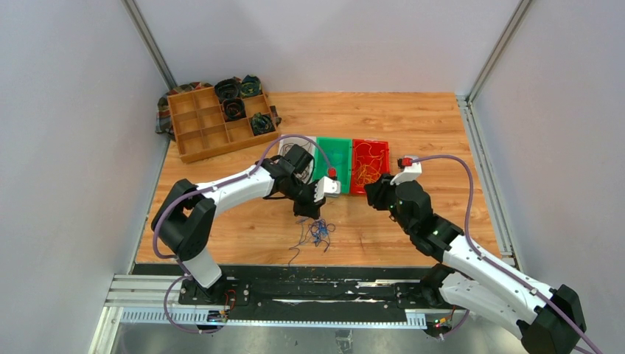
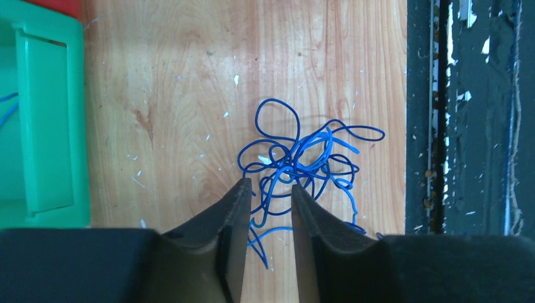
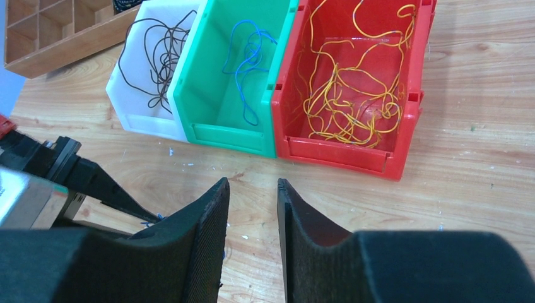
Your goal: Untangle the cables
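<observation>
As seen from the top cam, the left gripper (image 1: 315, 212) points down at a loose tangle of blue cables (image 1: 318, 233). The tangle lies on the table (image 1: 427, 125) near the front edge, in front of the green bin (image 1: 340, 151). The right gripper (image 1: 373, 193) hangs just in front of the red bin (image 1: 371, 166), well apart from the tangle. The wooden tray (image 1: 197, 127) sits at the far-left corner. Jaw state isn't readable from here.

Left wrist: jaws narrowly apart with a clear gap, tips right at the near side of the blue tangle. A couple of blue strands run through the gap. Can't tell whether either pad touches them; nothing visibly clamped. Green bin's end at left, dark rail (image 2: 467, 126) at right.

Right wrist: jaws part-open with a narrow gap, nothing between them, bare table below. Ahead, three bins side by side and touching:
- white bin (image 3: 135, 117) with black cables (image 3: 165, 53)
- green bin with one blue strand
- red bin with yellow-orange cables (image 3: 353, 120)

The left gripper's finger shows at lower left, with a bit of blue cable at its tip.
</observation>
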Controlling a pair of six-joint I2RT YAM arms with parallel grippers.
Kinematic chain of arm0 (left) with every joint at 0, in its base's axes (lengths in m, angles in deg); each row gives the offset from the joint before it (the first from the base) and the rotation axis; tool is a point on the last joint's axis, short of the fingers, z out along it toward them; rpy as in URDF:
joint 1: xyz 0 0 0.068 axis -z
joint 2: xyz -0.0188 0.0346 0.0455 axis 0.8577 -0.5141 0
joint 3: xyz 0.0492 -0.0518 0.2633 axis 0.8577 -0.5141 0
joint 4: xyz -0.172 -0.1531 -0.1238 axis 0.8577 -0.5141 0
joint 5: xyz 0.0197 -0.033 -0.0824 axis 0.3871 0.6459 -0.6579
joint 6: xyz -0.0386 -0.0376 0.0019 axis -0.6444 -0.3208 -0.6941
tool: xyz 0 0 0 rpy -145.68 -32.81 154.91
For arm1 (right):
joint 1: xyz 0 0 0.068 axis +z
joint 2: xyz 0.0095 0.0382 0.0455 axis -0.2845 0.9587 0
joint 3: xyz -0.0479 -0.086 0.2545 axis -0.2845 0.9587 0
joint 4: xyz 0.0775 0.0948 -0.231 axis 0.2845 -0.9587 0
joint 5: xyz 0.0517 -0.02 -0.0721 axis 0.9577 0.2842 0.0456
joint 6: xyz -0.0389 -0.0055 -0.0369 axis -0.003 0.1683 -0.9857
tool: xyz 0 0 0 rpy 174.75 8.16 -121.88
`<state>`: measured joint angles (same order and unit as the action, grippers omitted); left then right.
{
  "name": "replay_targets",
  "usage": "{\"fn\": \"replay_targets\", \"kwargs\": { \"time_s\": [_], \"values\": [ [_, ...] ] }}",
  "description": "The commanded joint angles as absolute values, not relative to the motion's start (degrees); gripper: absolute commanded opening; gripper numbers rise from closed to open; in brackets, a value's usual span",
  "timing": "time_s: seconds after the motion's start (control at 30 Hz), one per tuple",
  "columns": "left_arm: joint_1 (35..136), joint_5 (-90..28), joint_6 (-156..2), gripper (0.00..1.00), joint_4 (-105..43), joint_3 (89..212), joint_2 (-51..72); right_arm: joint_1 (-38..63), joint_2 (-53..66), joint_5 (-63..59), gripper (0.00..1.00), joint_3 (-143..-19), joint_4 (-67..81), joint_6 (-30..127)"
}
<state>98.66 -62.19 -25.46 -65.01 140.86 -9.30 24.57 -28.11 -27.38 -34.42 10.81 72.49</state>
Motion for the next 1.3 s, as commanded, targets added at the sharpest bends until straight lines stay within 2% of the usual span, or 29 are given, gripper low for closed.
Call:
{"fn": "replay_targets", "kwargs": {
  "time_s": [0.0,0.1,0.33,0.63,1.07,1.27],
  "values": [
    [99.05,-59.58,-25.73,0.03,-64.86,142.0,-6.54,23.77,-29.54,-27.52,0.29,-33.74,11.97,73.15],
    [99.05,-53.98,-29.41,0.01,-65.99,145.0,-3.49,23.78,-29.48,-24.66,0.29,-33.83,14.35,71.18],
    [99.05,-49.2,-31.86,0.01,-79.72,158.71,2.04,27.58,-29.09,-18.91,0.49,-33.74,26.44,64.59],
    [99.05,-48.44,-37.13,0.01,-86.85,164.93,6.49,36.1,-22.05,-14.16,0.61,-38.38,36.25,56.92],
    [99.05,-48.45,-41.92,0.01,-88.55,167.04,9.56,43.28,-12.85,-14.43,0.62,-44.67,39.72,53.34],
    [99.29,-50.2,-43.65,0.01,-90.09,167.68,10.2,43.41,-11.06,-22.51,0.56,-46.15,36.99,52.63]
  ]
}}
